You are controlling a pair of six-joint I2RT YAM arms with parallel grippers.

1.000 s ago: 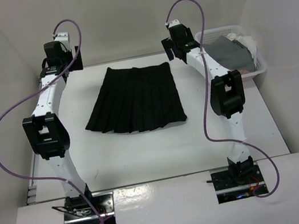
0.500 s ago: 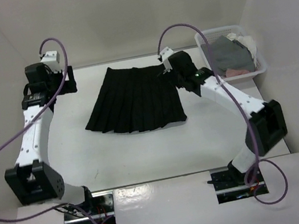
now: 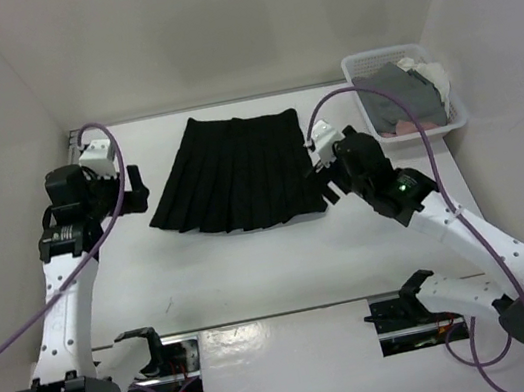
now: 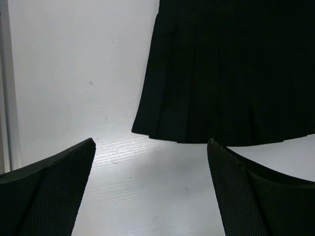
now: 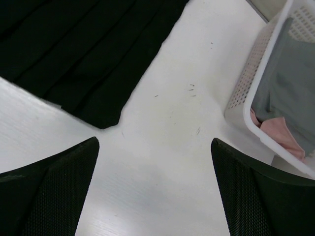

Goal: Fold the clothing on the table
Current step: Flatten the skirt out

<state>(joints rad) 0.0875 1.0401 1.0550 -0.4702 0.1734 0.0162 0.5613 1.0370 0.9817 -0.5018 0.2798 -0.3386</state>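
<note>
While the left jaws and right jaws stand wide and empty beside the near hem corners, the skirt [image 3: 236,175] lies flat at the far centre of the desk [image 3: 255,268]. Risk: a shallow pinch slips off the soft pleats, or unequal lifts skew the fold.
</note>
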